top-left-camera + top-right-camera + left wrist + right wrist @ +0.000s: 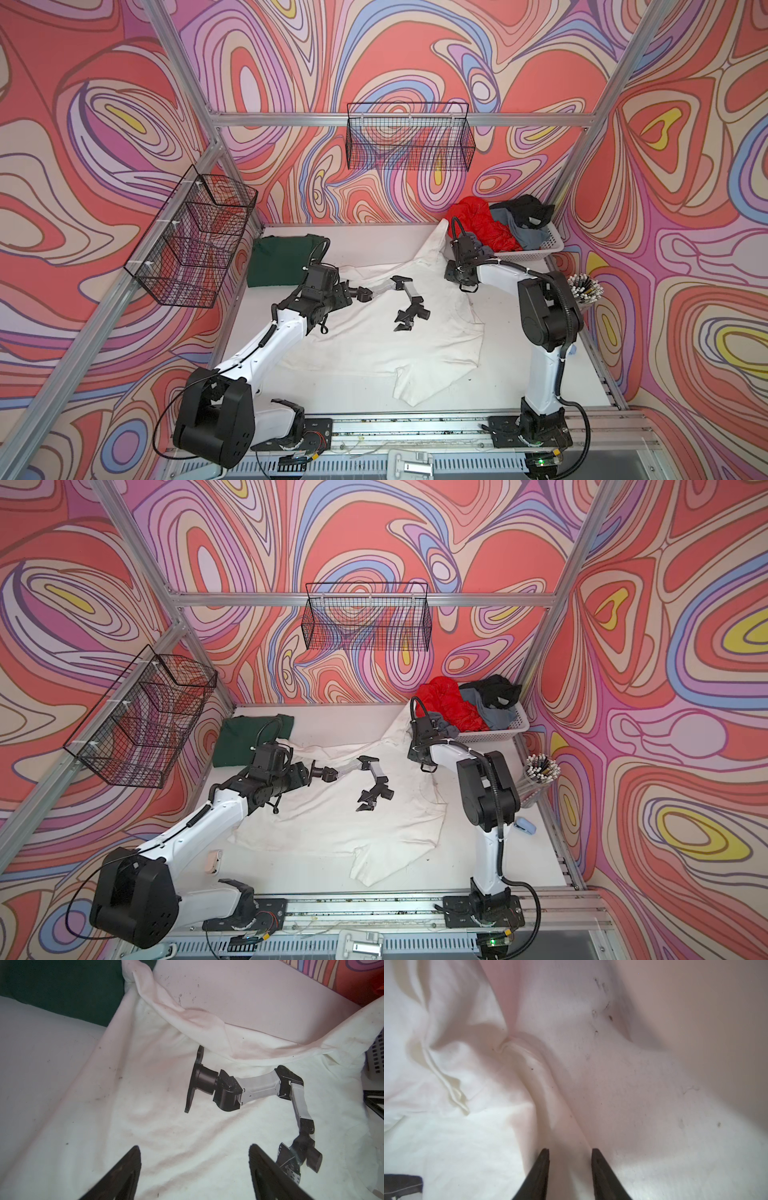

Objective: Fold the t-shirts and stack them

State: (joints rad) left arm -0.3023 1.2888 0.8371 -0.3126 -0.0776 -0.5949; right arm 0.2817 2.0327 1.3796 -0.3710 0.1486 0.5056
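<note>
A white t-shirt (374, 345) (332, 825) with a printed robot arm (259, 1088) lies spread across the table in both top views. Its far corner is drawn up against the white basket (544, 248). My left gripper (194, 1147) (336, 297) hovers open over the shirt's left part, nothing between its fingers. My right gripper (570, 1150) (467, 286) hangs by the basket with its jaws apart, straddling a raised fold of the white shirt (542, 1088). A folded dark green t-shirt (282, 259) lies back left. Red (478, 220), grey (511, 232) and black (528, 210) shirts fill the basket.
Black wire baskets hang on the left wall (195, 237) and the back wall (409, 137). A cup of pens (582, 286) stands at the right edge, with a small blue object (524, 825) in front of it. Metal frame rails border the table.
</note>
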